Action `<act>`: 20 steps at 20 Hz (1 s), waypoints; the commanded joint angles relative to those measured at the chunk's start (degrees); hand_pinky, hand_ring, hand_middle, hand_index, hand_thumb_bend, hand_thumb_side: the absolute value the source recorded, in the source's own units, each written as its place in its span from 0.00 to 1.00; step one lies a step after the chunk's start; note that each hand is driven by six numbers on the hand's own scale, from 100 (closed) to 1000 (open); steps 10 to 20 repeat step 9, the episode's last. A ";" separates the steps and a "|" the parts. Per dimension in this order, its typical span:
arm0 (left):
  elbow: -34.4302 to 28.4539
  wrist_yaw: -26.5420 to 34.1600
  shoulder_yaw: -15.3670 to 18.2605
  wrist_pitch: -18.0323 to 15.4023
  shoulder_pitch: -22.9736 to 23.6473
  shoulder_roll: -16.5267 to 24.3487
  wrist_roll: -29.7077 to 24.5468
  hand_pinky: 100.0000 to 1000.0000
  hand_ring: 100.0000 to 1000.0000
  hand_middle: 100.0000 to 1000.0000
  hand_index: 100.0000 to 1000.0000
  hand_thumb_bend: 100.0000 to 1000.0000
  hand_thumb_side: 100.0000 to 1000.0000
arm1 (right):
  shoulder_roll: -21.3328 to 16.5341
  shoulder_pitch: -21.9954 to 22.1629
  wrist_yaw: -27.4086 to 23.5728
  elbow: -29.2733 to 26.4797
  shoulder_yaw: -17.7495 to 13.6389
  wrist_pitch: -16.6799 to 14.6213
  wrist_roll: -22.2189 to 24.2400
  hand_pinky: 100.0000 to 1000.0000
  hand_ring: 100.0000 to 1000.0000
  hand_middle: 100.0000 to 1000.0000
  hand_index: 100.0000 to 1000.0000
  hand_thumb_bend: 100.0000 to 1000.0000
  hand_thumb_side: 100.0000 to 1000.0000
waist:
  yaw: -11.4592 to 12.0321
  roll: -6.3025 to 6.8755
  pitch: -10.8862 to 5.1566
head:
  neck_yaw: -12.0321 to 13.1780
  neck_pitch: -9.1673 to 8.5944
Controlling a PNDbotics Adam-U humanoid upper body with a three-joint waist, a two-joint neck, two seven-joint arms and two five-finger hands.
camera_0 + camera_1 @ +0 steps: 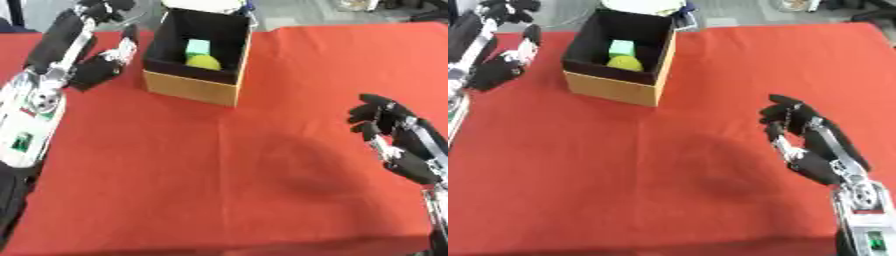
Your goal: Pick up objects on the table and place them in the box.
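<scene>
I see a red cloth (262,150) over the whole table, w/ a faint crease down the middle. Behind the far edge there's grey floor (737,12). A white thing (645,6) sits just past the table edge, can't tell what it is. Top right corner has some dark clutter (859,7), too blurry to ID.

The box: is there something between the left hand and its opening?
Nothing visible does. The box is open at the top, a green block and a yellow thing lie inside, and the left hand is beside its left wall, holding nothing.
</scene>
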 commanded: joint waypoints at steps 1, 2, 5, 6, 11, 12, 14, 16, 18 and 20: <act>-4.62 3.15 -0.35 -0.92 2.53 -0.51 1.43 0.71 0.66 0.69 0.85 0.00 0.87 | -0.75 -0.72 -0.58 -1.16 -0.42 -0.01 -0.36 0.63 0.69 0.68 0.90 0.00 0.41 | 0.38 -0.06 -0.52 | -0.01 0.28; -5.30 4.09 -0.41 -1.16 4.05 -1.02 1.69 0.71 0.66 0.68 0.84 0.00 0.87 | -0.73 -0.75 -0.58 -1.17 -0.47 0.03 -0.44 0.63 0.69 0.68 0.90 0.00 0.41 | 0.55 -0.06 -0.45 | -0.03 0.28; -5.86 6.78 -0.41 -1.24 8.41 -2.72 2.58 0.69 0.64 0.66 0.84 0.00 0.88 | -0.74 -0.94 -0.62 -1.31 -0.47 0.00 -0.63 0.63 0.69 0.68 0.90 0.00 0.41 | 0.88 -0.19 -0.20 | -0.02 0.28; -5.99 7.72 -0.47 -1.32 9.94 -3.26 2.90 0.69 0.63 0.65 0.83 0.00 0.88 | -0.73 -0.94 -0.64 -1.33 -0.44 -0.02 -0.65 0.63 0.69 0.68 0.90 0.00 0.41 | 0.92 -0.22 -0.18 | 0.08 0.28; -6.09 10.50 -0.60 -1.52 14.45 -5.13 3.22 0.69 0.63 0.65 0.83 0.01 0.90 | -0.68 -1.01 -0.69 -1.34 -0.37 -0.04 -0.68 0.63 0.69 0.68 0.90 0.00 0.41 | 1.14 -0.23 -0.13 | 0.27 0.28; -6.09 10.50 -0.60 -1.52 14.45 -5.13 3.22 0.69 0.63 0.65 0.83 0.01 0.90 | -0.68 -1.01 -0.69 -1.34 -0.37 -0.04 -0.68 0.63 0.69 0.68 0.90 0.00 0.41 | 1.14 -0.23 -0.13 | 0.27 0.28; -6.09 10.50 -0.60 -1.52 14.45 -5.13 3.22 0.69 0.63 0.65 0.83 0.01 0.90 | -0.68 -1.01 -0.69 -1.34 -0.37 -0.04 -0.68 0.63 0.69 0.68 0.90 0.00 0.41 | 1.14 -0.23 -0.13 | 0.27 0.28; -6.09 10.50 -0.60 -1.52 14.45 -5.13 3.22 0.69 0.63 0.65 0.83 0.01 0.90 | -0.68 -1.01 -0.69 -1.34 -0.37 -0.04 -0.68 0.63 0.69 0.68 0.90 0.00 0.41 | 1.14 -0.23 -0.13 | 0.27 0.28; -6.09 10.50 -0.60 -1.52 14.45 -5.13 3.22 0.69 0.63 0.65 0.83 0.01 0.90 | -0.68 -1.01 -0.69 -1.34 -0.37 -0.04 -0.68 0.63 0.69 0.68 0.90 0.00 0.41 | 1.14 -0.23 -0.13 | 0.27 0.28; -6.09 10.50 -0.60 -1.52 14.45 -5.13 3.22 0.69 0.63 0.65 0.83 0.01 0.90 | -0.68 -1.01 -0.69 -1.34 -0.37 -0.04 -0.68 0.63 0.69 0.68 0.90 0.00 0.41 | 1.14 -0.23 -0.13 | 0.27 0.28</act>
